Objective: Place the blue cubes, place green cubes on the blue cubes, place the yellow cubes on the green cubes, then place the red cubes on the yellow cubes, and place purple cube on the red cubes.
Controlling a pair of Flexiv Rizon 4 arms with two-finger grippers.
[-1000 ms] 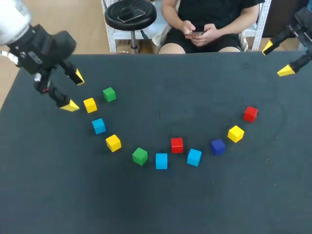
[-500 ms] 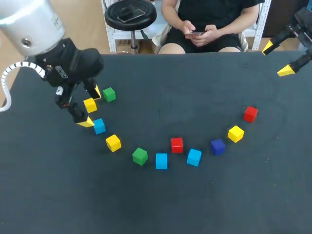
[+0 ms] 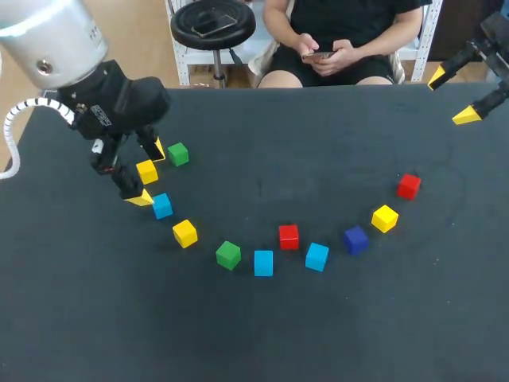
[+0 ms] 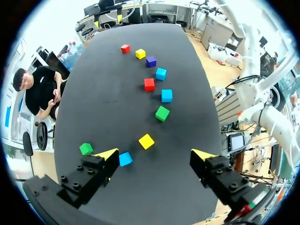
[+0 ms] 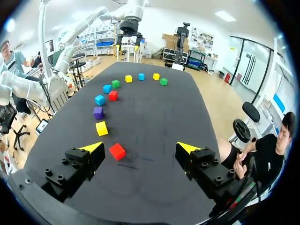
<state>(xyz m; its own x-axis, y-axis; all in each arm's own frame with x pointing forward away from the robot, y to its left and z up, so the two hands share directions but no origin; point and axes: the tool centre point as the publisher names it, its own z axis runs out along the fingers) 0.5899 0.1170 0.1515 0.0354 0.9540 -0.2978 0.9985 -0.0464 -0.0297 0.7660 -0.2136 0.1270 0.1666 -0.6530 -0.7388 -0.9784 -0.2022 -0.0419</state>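
The surface (image 3: 318, 159) bears three light-blue cubes (image 3: 263, 263), three yellow cubes (image 3: 185, 233), two green cubes (image 3: 228, 255), two red cubes (image 3: 289, 235) and one purple cube (image 3: 355, 239). The left tool (image 3: 148, 173) and right tool (image 3: 452, 96) both gape open.

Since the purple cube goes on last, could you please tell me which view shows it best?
The head view: the purple cube lies unobstructed, seen from above. The right wrist view shows it ahead of the right gripper; the left wrist view, far off.
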